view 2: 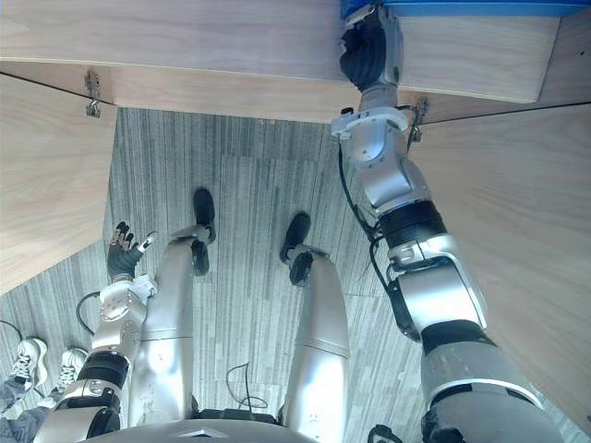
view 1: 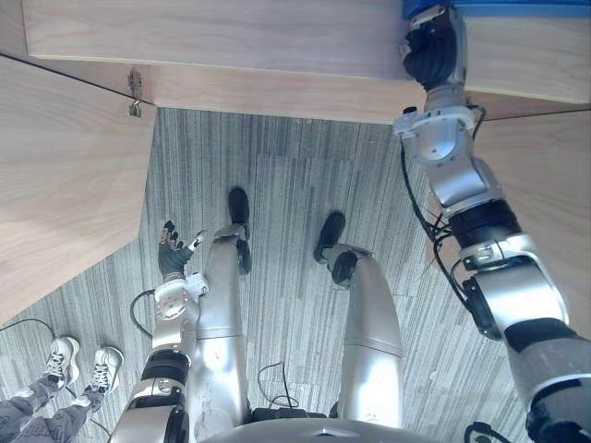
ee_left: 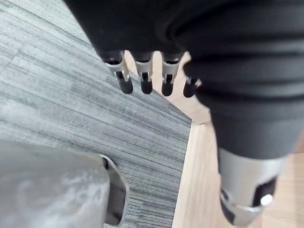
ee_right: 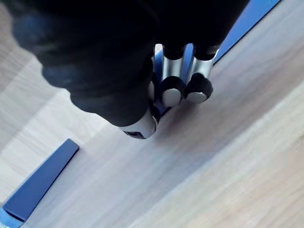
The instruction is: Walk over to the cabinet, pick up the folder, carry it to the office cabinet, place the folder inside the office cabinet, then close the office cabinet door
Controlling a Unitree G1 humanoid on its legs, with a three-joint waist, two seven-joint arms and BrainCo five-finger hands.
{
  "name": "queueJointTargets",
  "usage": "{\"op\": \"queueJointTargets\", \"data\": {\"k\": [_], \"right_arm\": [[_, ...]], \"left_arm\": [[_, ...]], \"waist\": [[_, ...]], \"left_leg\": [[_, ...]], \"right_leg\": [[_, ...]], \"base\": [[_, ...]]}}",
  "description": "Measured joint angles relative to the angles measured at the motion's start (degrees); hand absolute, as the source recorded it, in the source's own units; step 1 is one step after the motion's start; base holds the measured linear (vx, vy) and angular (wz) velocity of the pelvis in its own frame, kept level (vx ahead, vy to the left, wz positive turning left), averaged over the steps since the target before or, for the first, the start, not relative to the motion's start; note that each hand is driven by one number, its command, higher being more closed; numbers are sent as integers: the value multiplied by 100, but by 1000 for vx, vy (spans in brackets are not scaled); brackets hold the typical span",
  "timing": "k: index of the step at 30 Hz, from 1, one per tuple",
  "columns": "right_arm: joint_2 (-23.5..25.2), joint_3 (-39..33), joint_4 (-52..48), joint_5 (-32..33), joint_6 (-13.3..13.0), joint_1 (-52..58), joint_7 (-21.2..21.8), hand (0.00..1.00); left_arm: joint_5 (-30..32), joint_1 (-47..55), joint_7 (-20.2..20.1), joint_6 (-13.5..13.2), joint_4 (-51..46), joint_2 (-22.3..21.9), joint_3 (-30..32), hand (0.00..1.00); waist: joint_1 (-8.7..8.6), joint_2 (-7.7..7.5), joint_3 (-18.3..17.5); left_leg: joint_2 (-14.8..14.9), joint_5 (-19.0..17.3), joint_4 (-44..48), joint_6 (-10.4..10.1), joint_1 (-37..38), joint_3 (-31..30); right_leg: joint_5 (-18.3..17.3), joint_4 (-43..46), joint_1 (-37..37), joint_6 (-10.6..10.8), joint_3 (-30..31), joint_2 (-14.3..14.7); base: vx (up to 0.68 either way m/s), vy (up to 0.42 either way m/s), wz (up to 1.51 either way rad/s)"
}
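Up at the wooden cabinet (view 1: 231, 41), the right hand (view 1: 434, 48) curls its fingers (ee_right: 172, 71) round the blue folder (view 1: 526, 7)'s edge, while the left hand (view 1: 172, 254) hangs low, loosely open.

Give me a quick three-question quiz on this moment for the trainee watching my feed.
1. True or false: the left hand hangs open, low over the grey carpet, holding nothing.
2. Pick one: the right hand is curled on A) the blue folder lying on the wooden shelf; B) a door handle; C) a drawer.
3. Fill in: on the carpet at the robot's left stand a person's white ____.

Key: 1 true; 2 A; 3 shoes.
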Motion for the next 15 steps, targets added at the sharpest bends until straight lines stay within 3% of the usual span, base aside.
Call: {"op": "queueJointTargets", "data": {"k": [7,15], "right_arm": [[-219,1,478,318,-15,-616,156,100],[-244,-22,1055,1329,-107,-1175,191,100]], "left_arm": [[-55,23,-14,-5,-202,1,-7,0],[-226,29,-46,-7,-202,-15,-57,0]], "waist": [[-12,7,130],[-23,8,130]], "left_leg": [[-30,19,-54,-8,-22,-6],[-129,121,-233,-28,-24,-38]], "right_leg": [[-14,-27,-6,9,-35,-25],[-22,-84,-5,11,-119,-115]], "base": [[9,-6,2],[18,-10,8]]}}
